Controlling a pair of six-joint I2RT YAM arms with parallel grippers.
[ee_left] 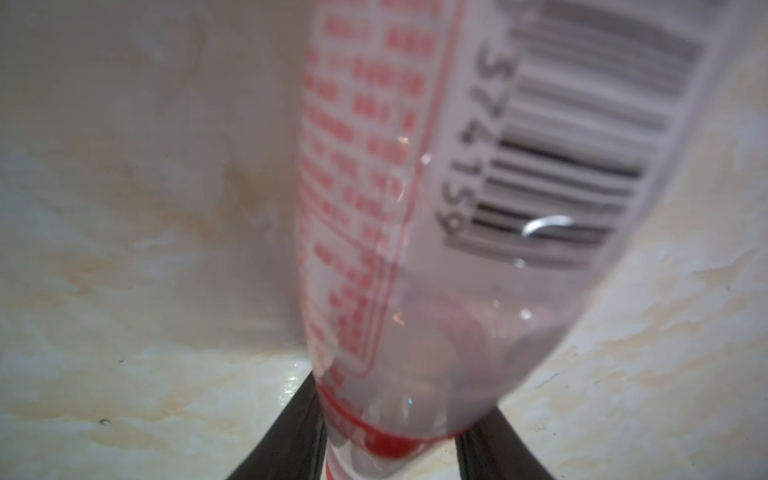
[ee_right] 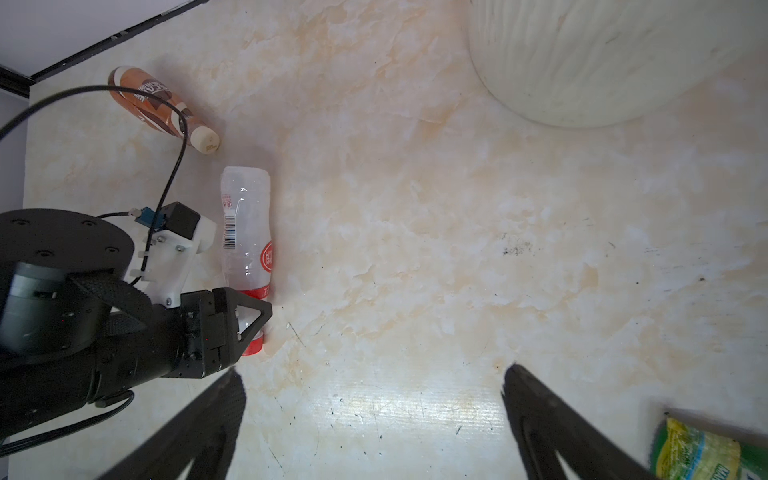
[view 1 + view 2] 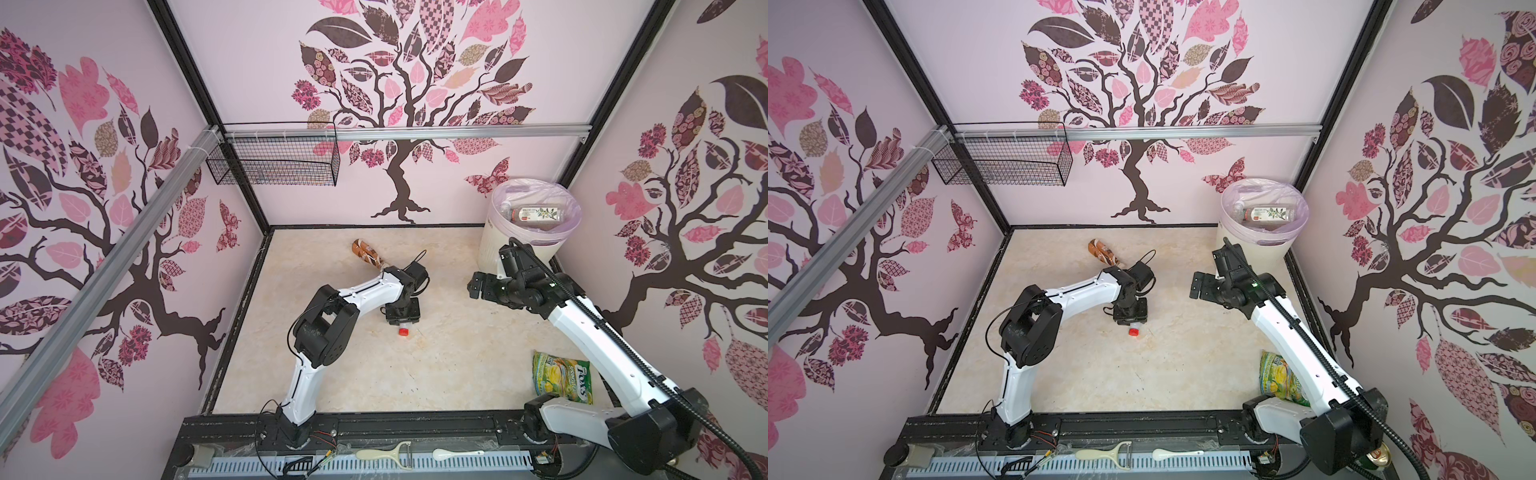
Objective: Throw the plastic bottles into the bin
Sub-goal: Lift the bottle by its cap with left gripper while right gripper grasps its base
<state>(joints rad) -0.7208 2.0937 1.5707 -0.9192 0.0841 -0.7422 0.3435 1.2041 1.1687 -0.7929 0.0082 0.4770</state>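
The left pincer [image 1: 399, 419] points straight down over the clear bottle [image 2: 247, 232], its two fingers on either side of the neck just behind the red cap [image 3: 403, 331]; it is still closing on that neck, while the bottle lies flat on the counter [image 3: 436, 374], not yet lifted. The bottle's long axis runs front to back, cap toward the robot's base and bottom toward the rear wall; the pincer is closing across it at the cap end, so the long body will probably droop once raised.

The bin [image 3: 498, 249] stands in the rear right corner, well apart from this bottle and off to its right; one labelled bottle [image 3: 536, 214] already lies inside. The right pincer [image 2: 374, 372] hovers wide open and empty between the clear bottle and the bin, near the bin's wall; that arm is the nearer one to the bin, yet the left arm is taking the load, so I judge the carry must go rightward and back, clearing the right arm on the way.

A brown bottle [image 2: 153, 99] lies slanted beyond the clear one's bottom, its cap toward it, the two apart.
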